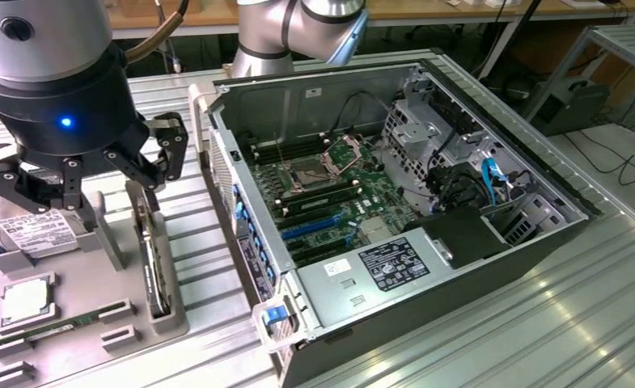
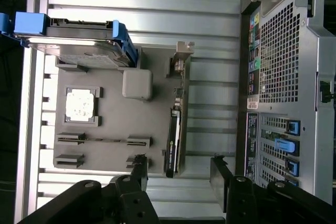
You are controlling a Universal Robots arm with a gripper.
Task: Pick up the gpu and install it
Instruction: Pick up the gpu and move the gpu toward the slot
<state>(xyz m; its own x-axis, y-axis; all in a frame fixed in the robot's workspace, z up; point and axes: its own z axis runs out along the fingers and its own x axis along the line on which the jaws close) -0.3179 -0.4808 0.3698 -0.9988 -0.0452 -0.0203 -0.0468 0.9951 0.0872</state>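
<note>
The gpu [image 1: 150,263] is a thin dark card with a pale bracket end, standing on edge in a slot of the grey parts holder [image 1: 91,279]. My gripper [image 1: 93,182] hangs above that holder, open, with nothing between its fingers. In the wrist view the gpu [image 2: 174,135] lies straight ahead of my gripper [image 2: 178,174], whose two black fingers [image 2: 220,174] straddle the line of the card's near end without touching it. The open computer case [image 1: 404,210] with its motherboard and blue expansion slots [image 1: 315,229] lies at the exterior view's right.
On the grey holder [image 2: 113,124] also sit a silver hard drive [image 2: 79,38] in a blue caddy, a square processor [image 2: 80,104] and a narrow memory stick [image 2: 102,140]. The case's rear panel [image 2: 289,77] stands close beside the holder. Everything rests on a ribbed metal table [image 1: 533,323].
</note>
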